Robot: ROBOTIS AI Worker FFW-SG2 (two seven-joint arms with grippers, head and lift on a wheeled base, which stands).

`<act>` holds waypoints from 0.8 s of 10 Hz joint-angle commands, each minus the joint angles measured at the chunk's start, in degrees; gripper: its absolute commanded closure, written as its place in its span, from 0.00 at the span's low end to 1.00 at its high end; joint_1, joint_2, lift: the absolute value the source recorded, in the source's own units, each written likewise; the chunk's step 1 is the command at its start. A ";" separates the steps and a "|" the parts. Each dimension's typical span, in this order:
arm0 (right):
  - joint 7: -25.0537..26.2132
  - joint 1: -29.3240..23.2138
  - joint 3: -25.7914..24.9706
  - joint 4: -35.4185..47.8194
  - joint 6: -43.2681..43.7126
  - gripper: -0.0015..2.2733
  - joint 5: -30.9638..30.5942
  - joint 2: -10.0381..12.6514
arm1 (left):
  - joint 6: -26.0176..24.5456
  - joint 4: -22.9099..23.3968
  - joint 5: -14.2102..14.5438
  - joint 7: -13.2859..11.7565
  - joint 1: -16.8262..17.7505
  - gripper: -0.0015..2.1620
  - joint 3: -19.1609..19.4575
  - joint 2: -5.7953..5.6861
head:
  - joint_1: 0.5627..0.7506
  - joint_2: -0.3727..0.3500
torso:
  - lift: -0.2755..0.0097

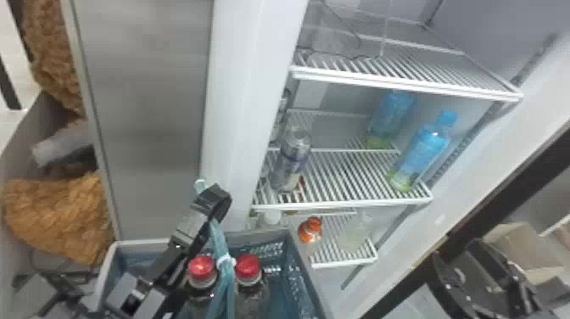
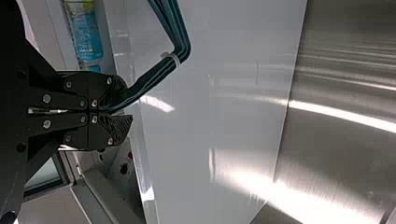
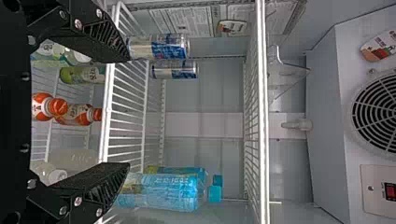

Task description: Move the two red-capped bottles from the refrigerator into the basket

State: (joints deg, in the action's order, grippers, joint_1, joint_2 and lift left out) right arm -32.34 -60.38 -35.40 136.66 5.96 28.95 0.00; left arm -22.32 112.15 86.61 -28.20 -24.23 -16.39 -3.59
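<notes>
In the head view, the basket (image 1: 261, 234) stands in front of the refrigerator (image 1: 241, 106), with both red-capped bottles inside it: the left bottle (image 1: 202, 271) and the right bottle (image 1: 248, 269), side by side, caps up. The basket's teal strap handle (image 1: 223, 271), bound with a white tie (image 1: 226, 261), runs up between them to the left gripper (image 1: 214, 203). The left arm crosses over the basket's left part. In the refrigerator, the middle shelf (image 1: 339, 205) carries a can (image 1: 291, 159) at its left, and a near blue bottle (image 1: 424, 146) and a far blue bottle (image 1: 392, 114) at its right. The lower shelf (image 1: 343, 264) holds an orange-capped bottle (image 1: 311, 232) and, to its right, a pale bottle (image 1: 355, 235). The right gripper (image 1: 458, 252) is at the near right, outside the refrigerator's frame. In the left wrist view, the left gripper (image 2: 116, 109) is clenched on the strap handle, its two fingers pressed together around the teal bands. In the right wrist view, the right gripper (image 3: 128, 112) is released, its fingers spread wide before the shelves. Beyond them are two cans standing close together, the two blue bottles, a pair of orange-capped bottles, a green bottle (image 3: 80, 74) and a round fan grille (image 3: 378, 112).
</notes>
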 commanded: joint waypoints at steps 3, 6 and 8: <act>0.08 0.34 0.09 -0.04 -0.48 0.11 -0.05 0.05 | -0.04 -0.01 0.00 -0.01 -0.09 0.56 0.16 0.17 | 0.70 0.03 | 0.97; 0.08 0.34 0.09 -0.04 -1.18 0.11 -0.16 0.05 | -0.46 -0.01 -0.46 0.08 0.05 0.56 0.39 0.43 | 0.70 0.03 | 0.97; 0.08 0.34 0.09 -0.04 -1.32 0.11 -0.27 0.05 | -0.74 -0.01 -0.80 0.16 0.33 0.56 0.28 0.52 | 0.70 0.03 | 0.97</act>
State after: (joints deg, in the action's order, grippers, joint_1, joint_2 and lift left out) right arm -32.26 -60.04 -35.30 136.61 4.74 28.75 0.00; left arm -22.99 112.15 85.90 -28.03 -23.99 -16.04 -3.13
